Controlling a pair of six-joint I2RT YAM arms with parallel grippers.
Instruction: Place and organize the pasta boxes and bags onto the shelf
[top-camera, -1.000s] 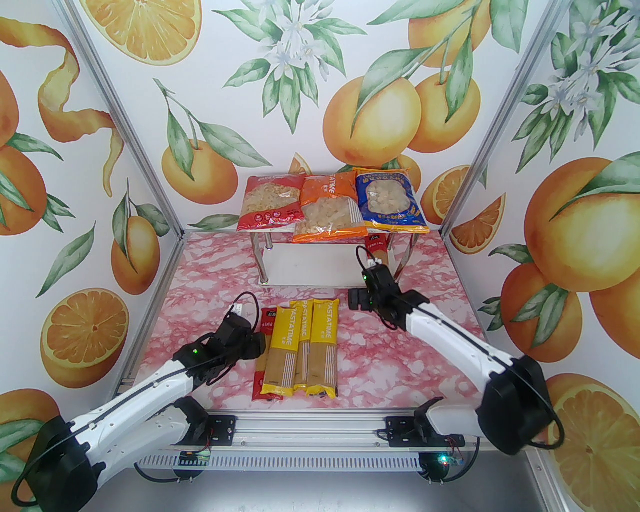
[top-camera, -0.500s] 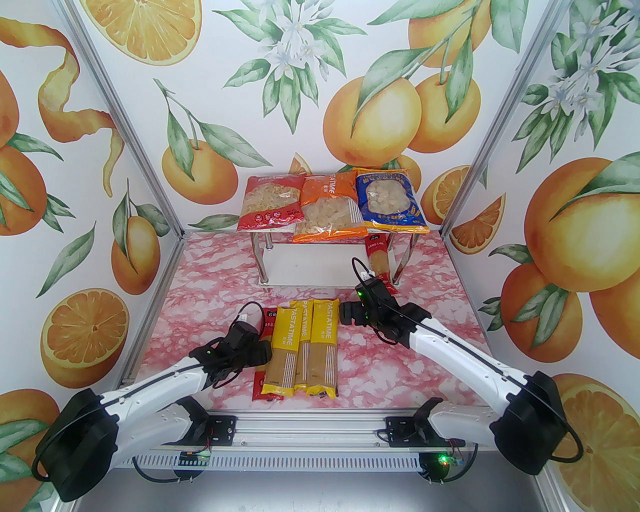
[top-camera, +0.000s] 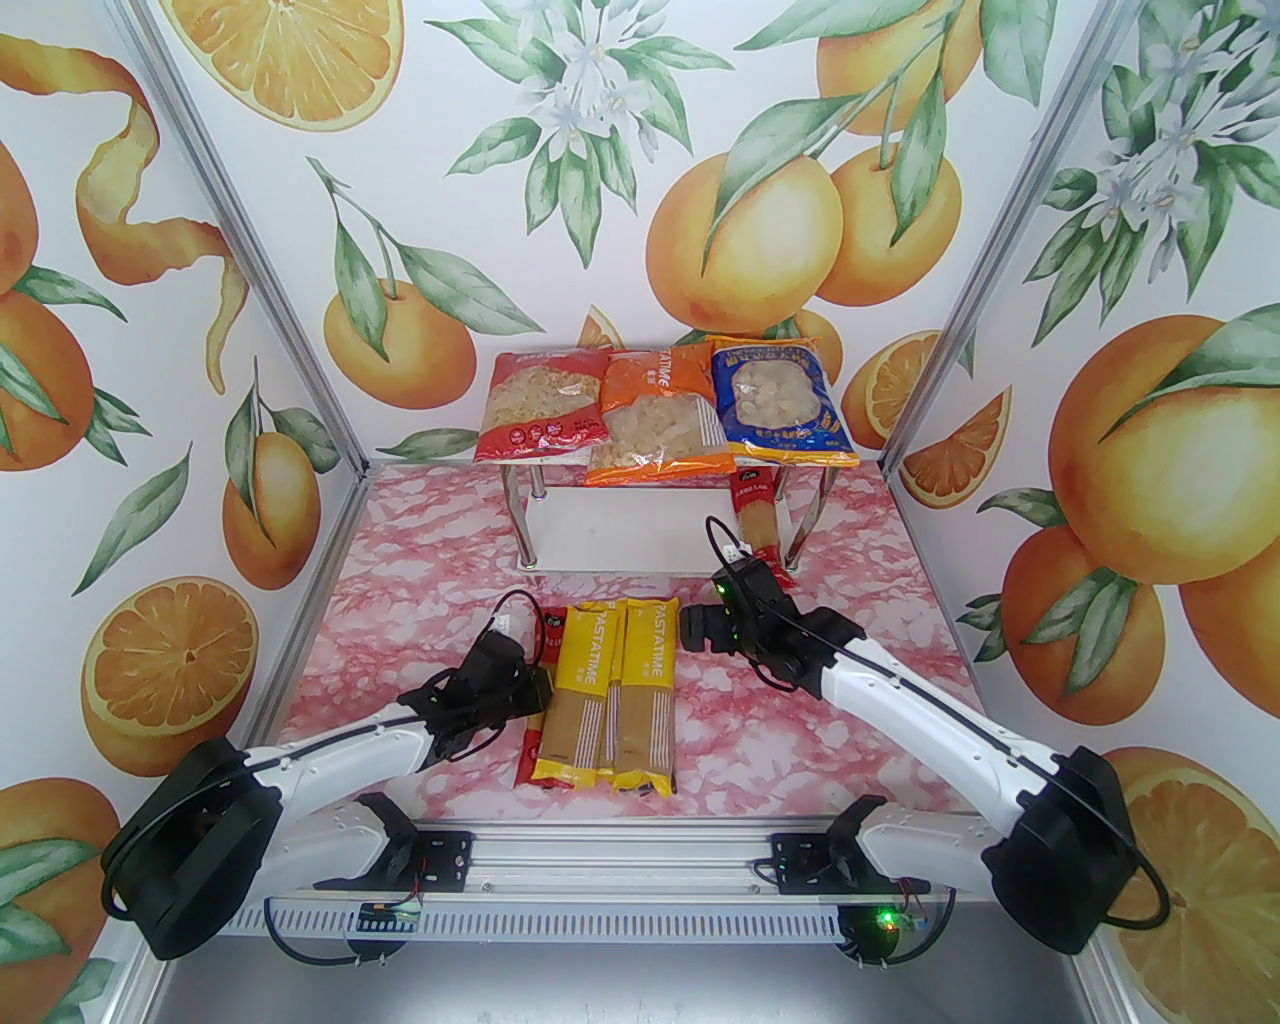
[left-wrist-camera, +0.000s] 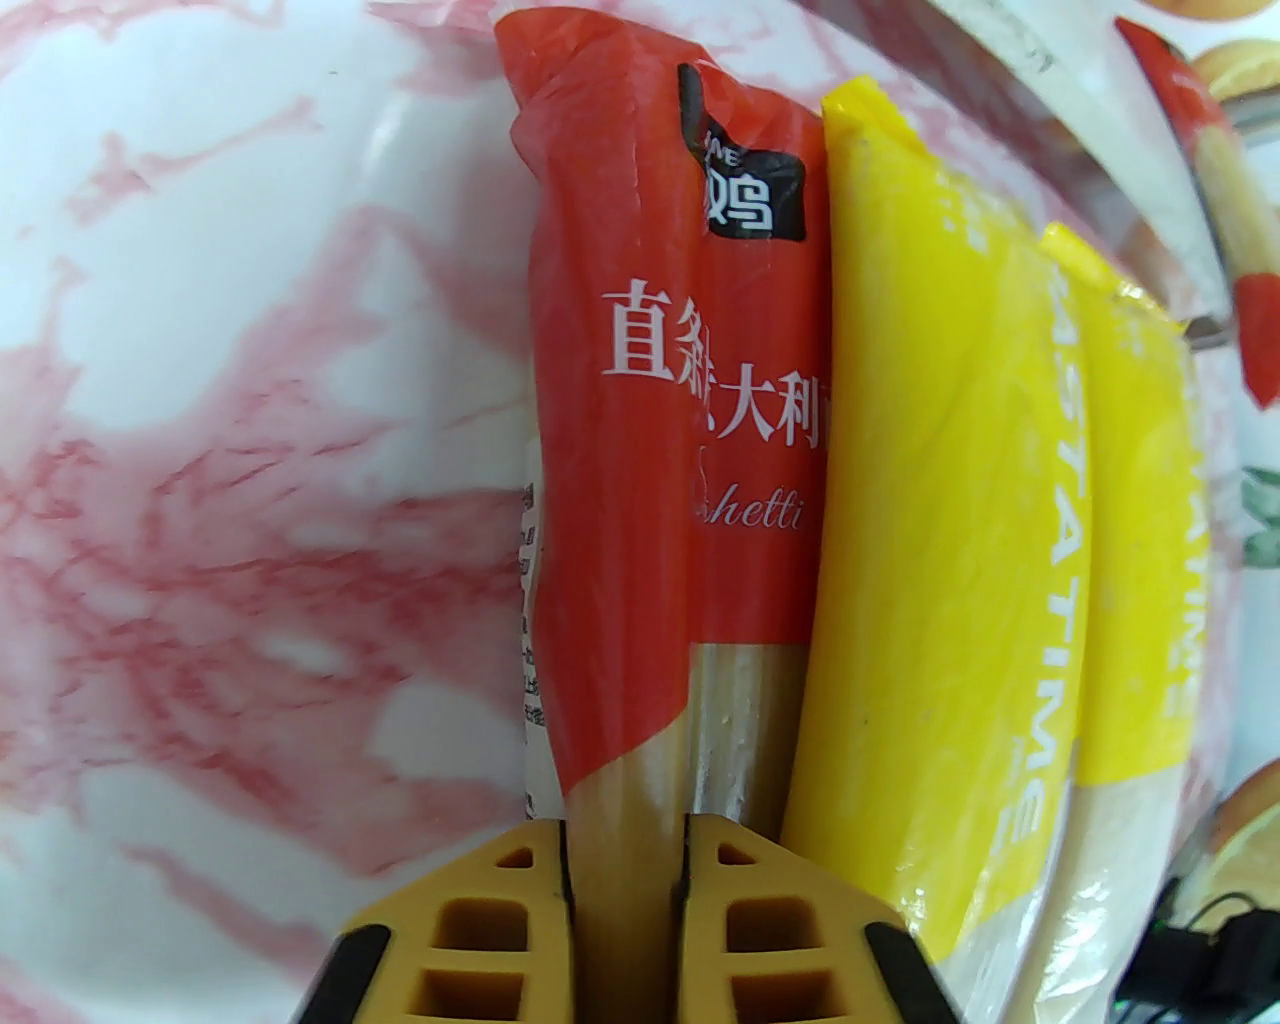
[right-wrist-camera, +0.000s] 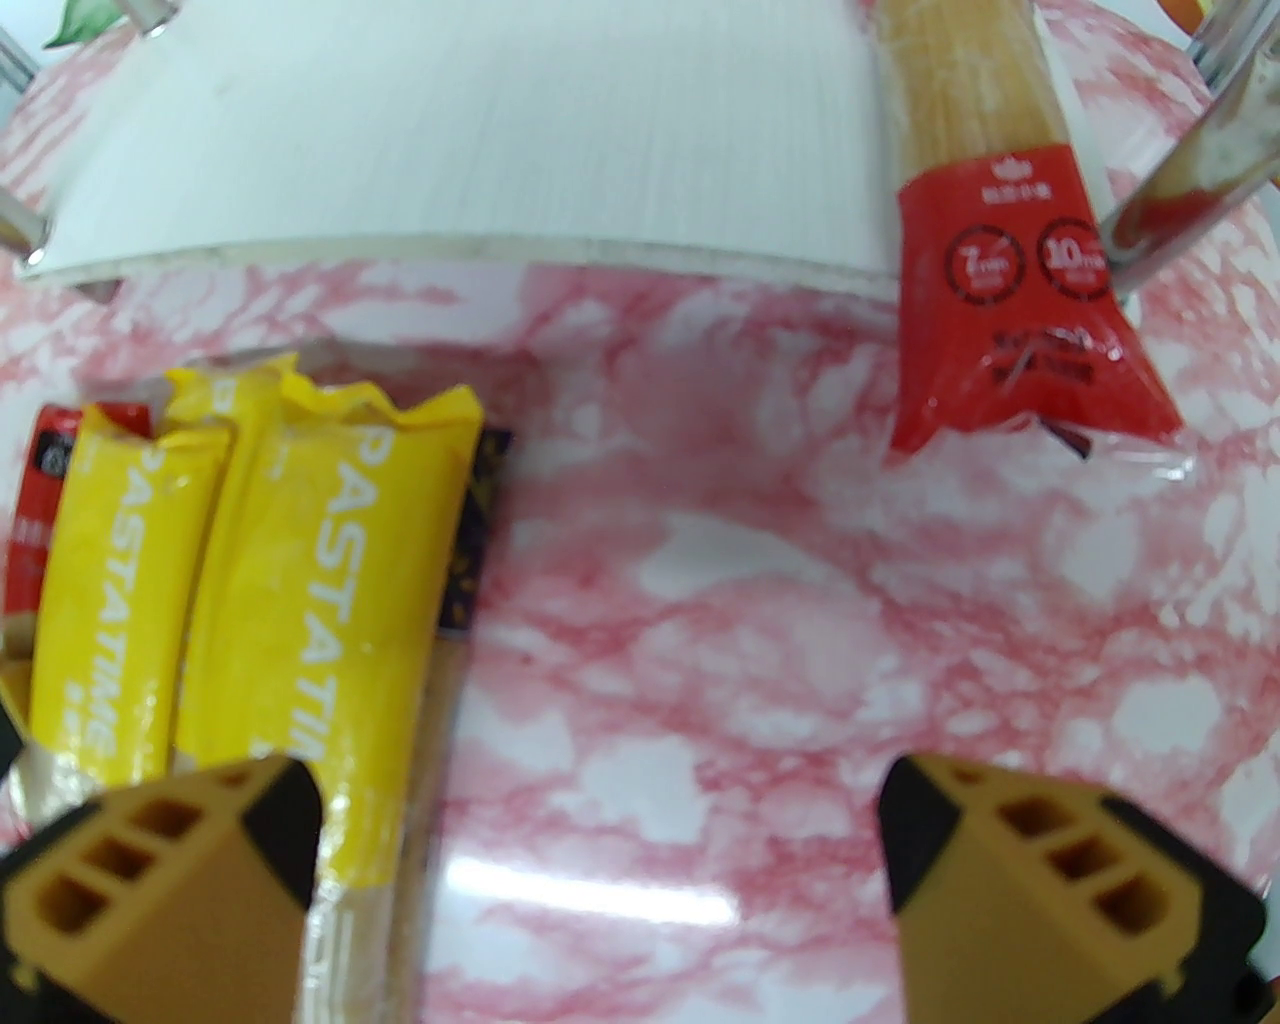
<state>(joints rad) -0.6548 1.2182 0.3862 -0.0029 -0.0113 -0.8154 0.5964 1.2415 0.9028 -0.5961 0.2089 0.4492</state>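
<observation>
Pink-marbled bench (top-camera: 400, 560); shelf (top-camera: 620, 520) at frame centre, three pillow bags (top-camera: 660, 420) on top. Left pincer (left-wrist-camera: 625, 900) pinches red spaghetti pack (left-wrist-camera: 640, 400), lower centre, touching yellow packs (top-camera: 640, 690). Right pincer (right-wrist-camera: 600, 880) spread wide, just right of them.

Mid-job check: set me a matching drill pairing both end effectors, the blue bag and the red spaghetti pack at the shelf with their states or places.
1 left end effector
2 right end effector
3 blue bag
4 far red spaghetti pack

a on top of the shelf, right end
b open, holding nothing
c shut on the near red spaghetti pack
d on the lower tier, right side

Pairs: 1-c, 2-b, 3-a, 4-d.
</observation>
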